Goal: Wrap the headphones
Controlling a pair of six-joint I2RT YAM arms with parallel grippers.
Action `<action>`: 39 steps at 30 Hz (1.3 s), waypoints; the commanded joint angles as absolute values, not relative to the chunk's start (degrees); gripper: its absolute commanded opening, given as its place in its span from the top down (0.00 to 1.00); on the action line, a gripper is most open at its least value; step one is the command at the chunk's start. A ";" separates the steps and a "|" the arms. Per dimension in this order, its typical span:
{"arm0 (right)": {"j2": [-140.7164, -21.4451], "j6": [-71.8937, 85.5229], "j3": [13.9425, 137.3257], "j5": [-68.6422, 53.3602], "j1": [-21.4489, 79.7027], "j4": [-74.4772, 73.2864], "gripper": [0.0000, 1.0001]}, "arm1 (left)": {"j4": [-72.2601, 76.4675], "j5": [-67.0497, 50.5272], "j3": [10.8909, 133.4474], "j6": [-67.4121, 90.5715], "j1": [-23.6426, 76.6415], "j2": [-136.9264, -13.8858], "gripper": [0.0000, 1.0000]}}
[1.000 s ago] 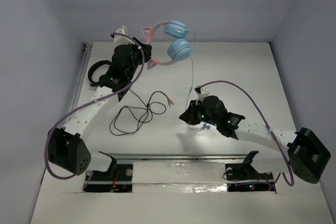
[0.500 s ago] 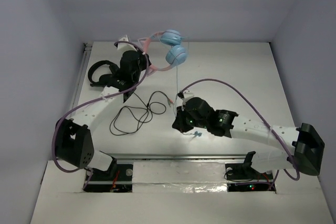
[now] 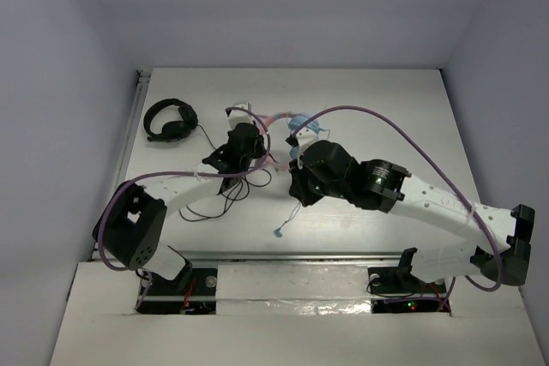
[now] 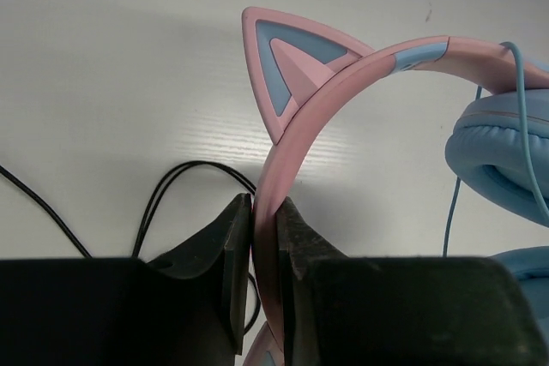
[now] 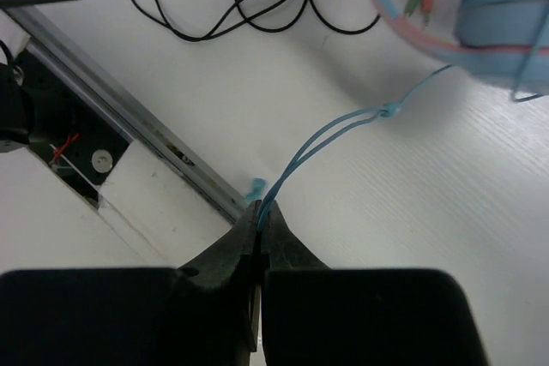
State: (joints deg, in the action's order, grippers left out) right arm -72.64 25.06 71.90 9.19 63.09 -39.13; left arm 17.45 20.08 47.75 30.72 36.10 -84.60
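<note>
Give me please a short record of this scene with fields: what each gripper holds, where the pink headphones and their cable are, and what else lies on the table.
left gripper: shut on the pink headband, below a cat ear
right gripper: shut on the blue cable
headphones: mid-table, between the two grippers
cable: doubled, knot between earcup and right gripper
black headphones: far left, no gripper on them
black cable: loose on the table
</note>
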 commanded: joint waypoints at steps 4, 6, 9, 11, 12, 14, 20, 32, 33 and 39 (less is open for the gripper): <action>-71.01 19.07 80.76 16.70 63.37 -48.34 1.00 | 25.14 15.57 44.22 29.37 38.40 -78.93 1.00; -70.67 18.55 81.65 16.70 63.37 -47.73 1.00 | 24.09 14.85 43.68 28.04 40.68 -78.75 1.00; -70.31 18.19 82.35 16.87 63.37 -46.23 1.00 | 23.20 14.25 41.76 27.68 42.71 -77.87 1.00; -70.58 17.76 82.27 18.62 63.37 -45.53 1.00 | 23.47 12.83 40.00 28.12 44.46 -76.73 1.00; -70.58 17.32 82.18 19.07 63.37 -45.35 1.00 | 23.21 12.48 39.73 27.95 44.47 -76.55 1.00; -71.36 16.18 82.70 20.12 63.37 -46.05 1.00 | 21.37 10.46 40.08 26.38 45.87 -76.90 1.00; -71.64 14.42 83.50 26.37 61.62 -50.89 1.00 | 10.74 10.02 39.91 25.39 48.25 -73.67 1.00; -73.74 8.36 89.12 22.33 59.94 -56.59 1.00 | -4.30 12.92 42.89 24.52 52.73 -73.03 1.00; -74.09 8.18 89.82 22.41 59.94 -57.21 1.00 | -5.00 13.01 43.33 24.43 53.26 -73.56 1.00; -76.81 7.91 95.09 21.01 59.94 -65.03 1.00 | -9.66 15.38 44.47 24.43 56.33 -76.46 1.00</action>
State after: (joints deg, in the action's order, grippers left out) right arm -76.93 9.63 91.35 21.56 60.20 -61.10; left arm -7.49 13.67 41.60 24.40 55.09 -76.31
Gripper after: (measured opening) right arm 0.017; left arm 0.112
